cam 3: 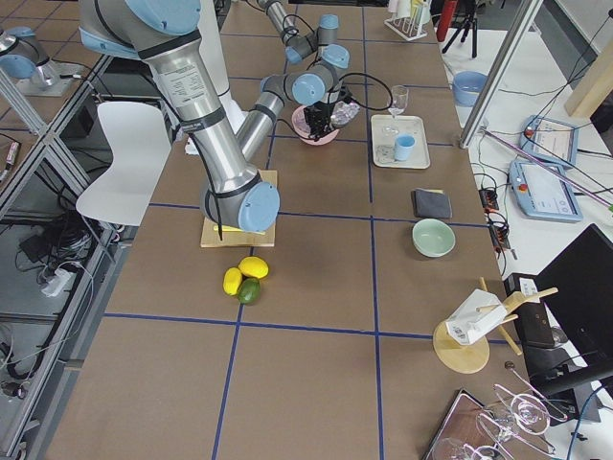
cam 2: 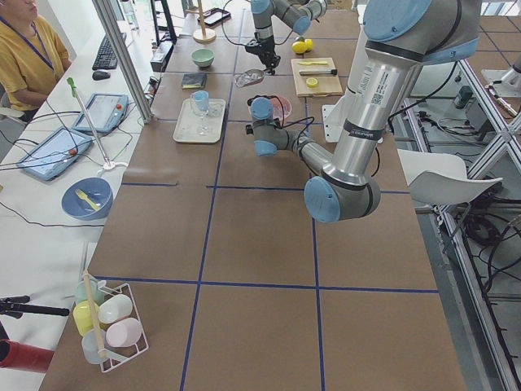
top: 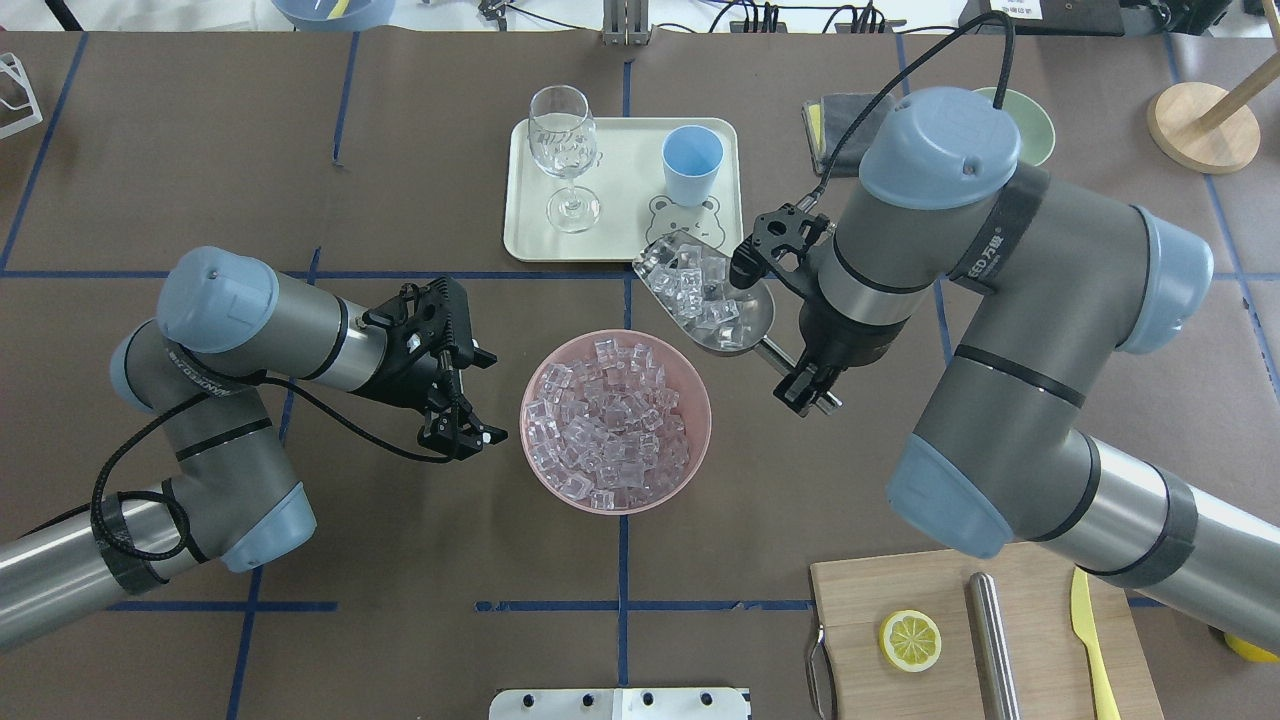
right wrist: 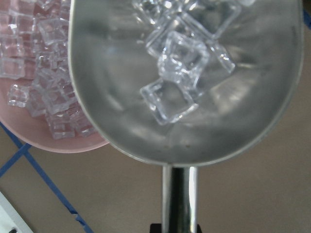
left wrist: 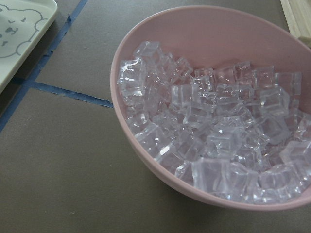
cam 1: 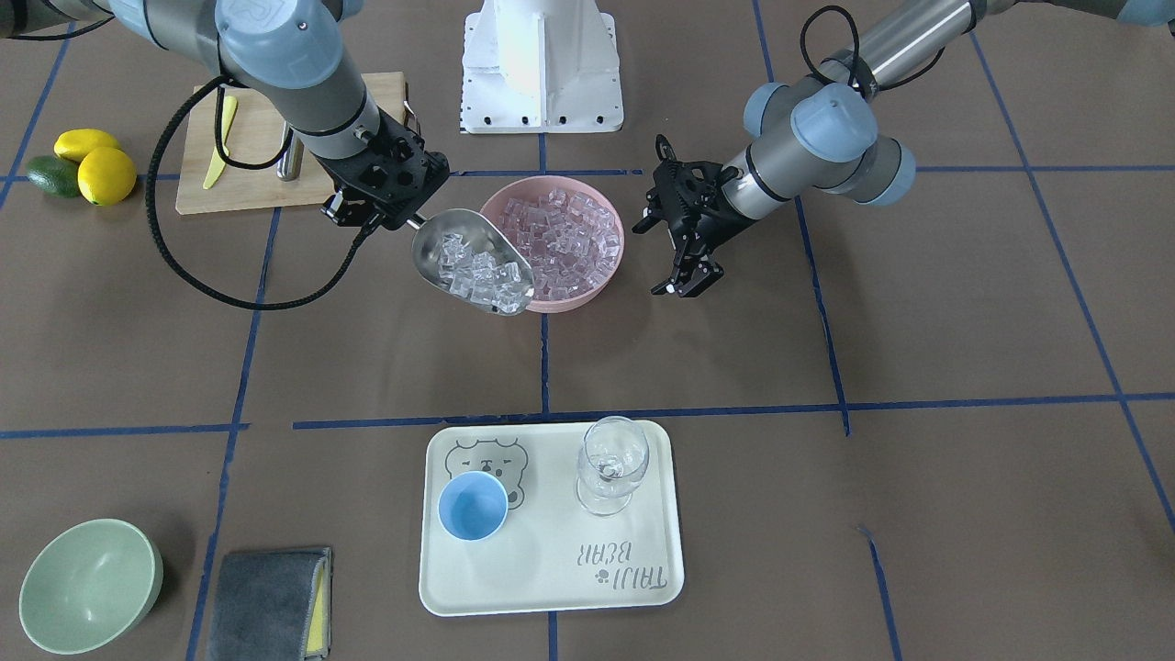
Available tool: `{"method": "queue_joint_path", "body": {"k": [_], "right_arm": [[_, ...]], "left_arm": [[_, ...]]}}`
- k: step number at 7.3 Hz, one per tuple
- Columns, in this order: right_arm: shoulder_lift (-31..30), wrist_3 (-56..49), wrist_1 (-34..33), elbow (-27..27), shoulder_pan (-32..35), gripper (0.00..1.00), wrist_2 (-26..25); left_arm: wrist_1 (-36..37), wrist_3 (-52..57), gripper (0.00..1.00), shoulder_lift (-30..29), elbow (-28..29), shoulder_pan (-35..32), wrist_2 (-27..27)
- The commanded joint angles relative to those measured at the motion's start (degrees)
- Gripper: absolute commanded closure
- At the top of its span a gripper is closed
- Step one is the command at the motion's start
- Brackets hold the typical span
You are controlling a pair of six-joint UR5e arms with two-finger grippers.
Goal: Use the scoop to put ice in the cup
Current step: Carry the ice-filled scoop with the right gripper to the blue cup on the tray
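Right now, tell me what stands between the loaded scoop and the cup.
Nothing visible does. Only table and bare tray lie under the line from scoop to cup. The glass shares the tray but stands off to the side, clear of that line.

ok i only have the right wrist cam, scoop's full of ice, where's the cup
observer: the cup stands on the tray beside the wine glass, beyond the pink bowl as seen from the robot.
operator: anything in it yet
observer: no, in the front view it looks empty, with only its blue bottom showing.
operator: and the left gripper, in the way
observer: no, the left gripper is open and holds nothing. It is on the far side of the bowl from the scoop.
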Motion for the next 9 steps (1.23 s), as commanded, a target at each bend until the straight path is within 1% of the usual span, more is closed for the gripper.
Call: {"method": "queue_joint_path", "body": {"k": [1,3,5,9], "right_arm": [[3.39,8.02,-2.42,-1.69,1.99,1.0,0.09],[6.48,9.66,-1.98,-7.57,4.18,1.0,0.7],[12.96,11.41,-1.89,-16.78,5.33,1.0,1.76],[14.22,10.8,-1.72,-22.87,6.3,1.0,2.2]], "left_arm": [[-0.09,0.03,0.0,0.86,-0.38,-0.13,-0.06],[-0.09,0.03,0.0,0.87,-0.38,-0.21,0.03],[-0.09,0.03,0.0,0.87,-0.47,-0.13,0.03],[-0.09,0.03,0.0,0.87,-0.56,-0.13,0.21]]}}
